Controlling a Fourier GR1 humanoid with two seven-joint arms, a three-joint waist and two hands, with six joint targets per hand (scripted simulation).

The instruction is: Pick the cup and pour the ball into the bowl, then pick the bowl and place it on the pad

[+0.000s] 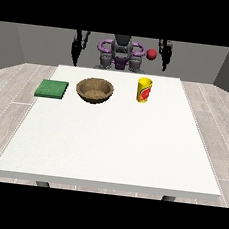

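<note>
A white bench (113,146) carries a yellow cup (144,90) bearing a red-and-green mark, a brown bowl (94,90) with a speckled tan inside, and a dark green pad (52,89). A red ball (152,54) shows above. Grey wood-plank floor (13,95) surrounds it.

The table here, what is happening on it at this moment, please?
Nothing is being handled yet. The robot stands behind the white table with the hand at the view's left and the hand at the view's right hanging beside its body, away from everything. On the table, in a row, lie a green pad, a brown bowl and an upright yellow cup. A red ball shows above the cup, near the hand at the view's right.
</note>
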